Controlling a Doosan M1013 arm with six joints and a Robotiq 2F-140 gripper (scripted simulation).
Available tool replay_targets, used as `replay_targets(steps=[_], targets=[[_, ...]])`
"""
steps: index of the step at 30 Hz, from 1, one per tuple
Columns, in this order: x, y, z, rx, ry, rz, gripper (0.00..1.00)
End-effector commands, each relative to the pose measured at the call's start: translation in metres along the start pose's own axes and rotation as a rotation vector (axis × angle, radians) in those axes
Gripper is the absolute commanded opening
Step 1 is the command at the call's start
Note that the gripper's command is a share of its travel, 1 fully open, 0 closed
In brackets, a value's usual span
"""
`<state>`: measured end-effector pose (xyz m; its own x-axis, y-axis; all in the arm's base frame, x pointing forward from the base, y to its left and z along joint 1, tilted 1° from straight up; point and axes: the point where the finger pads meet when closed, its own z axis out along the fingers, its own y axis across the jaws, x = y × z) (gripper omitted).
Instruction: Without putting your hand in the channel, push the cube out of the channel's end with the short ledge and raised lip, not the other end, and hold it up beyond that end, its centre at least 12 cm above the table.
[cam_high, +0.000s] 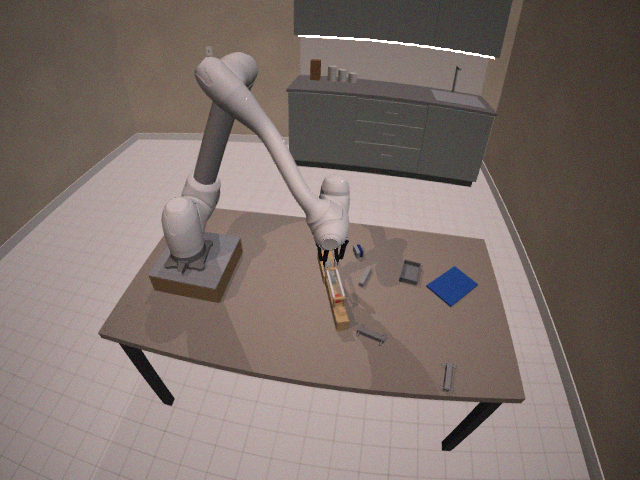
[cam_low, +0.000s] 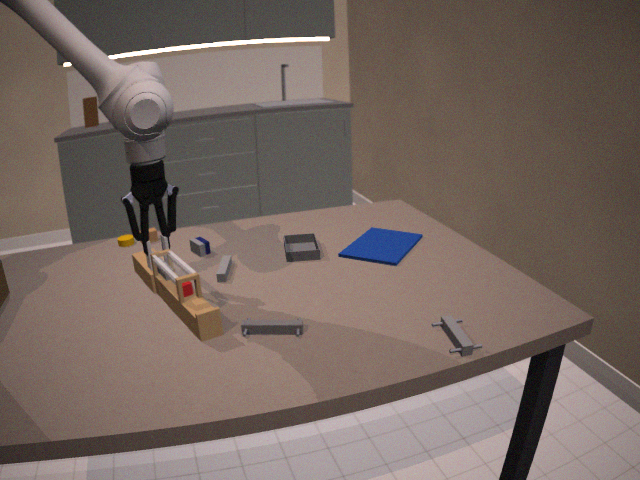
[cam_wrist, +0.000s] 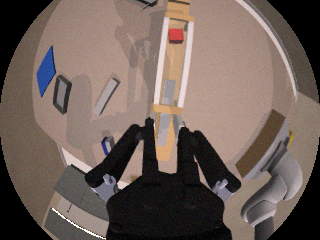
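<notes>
The red cube (cam_high: 337, 298) (cam_low: 187, 288) (cam_wrist: 176, 35) sits inside the wooden channel (cam_low: 175, 302) (cam_wrist: 167, 108), under the white top rails, close to the end with the short ledge and raised lip (cam_low: 210, 322). A grey bar (cam_wrist: 164, 130) lies lengthwise in the channel's other end, partly inside the frame and partly outside it; a gap separates it from the cube. My gripper (cam_high: 331, 261) (cam_low: 156, 248) (cam_wrist: 165, 114) points down over that other end, outside the railed part. It is partly open, with its fingertips apart on either side of the bar's outer part. Contact with the bar is not visible.
A loose grey bar (cam_low: 224, 268) and a blue-and-grey block (cam_low: 200, 246) lie beside the channel. Two pegged grey bars (cam_low: 272, 327) (cam_low: 456, 335) lie nearer the front. A grey tray (cam_high: 409, 282) and blue mat (cam_low: 381, 245) are farther right. A yellow disc (cam_low: 125, 240) is behind.
</notes>
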<state>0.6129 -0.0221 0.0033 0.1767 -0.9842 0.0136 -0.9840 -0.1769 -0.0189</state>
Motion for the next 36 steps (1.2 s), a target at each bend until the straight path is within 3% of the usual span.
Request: replay_targets(steps=[1,12,17,21,36], targets=[[0.0,0.0,0.0,0.0,0.0,0.0,0.23],[0.0,0.0,-0.004,0.0,0.0,0.0,0.23],[0.0,0.0,-0.055,0.0,0.0,0.0,0.23],[0.0,0.0,-0.066,0.0,0.0,0.0,0.23],[0.0,0.0,-0.067,0.0,0.0,0.0,0.23]])
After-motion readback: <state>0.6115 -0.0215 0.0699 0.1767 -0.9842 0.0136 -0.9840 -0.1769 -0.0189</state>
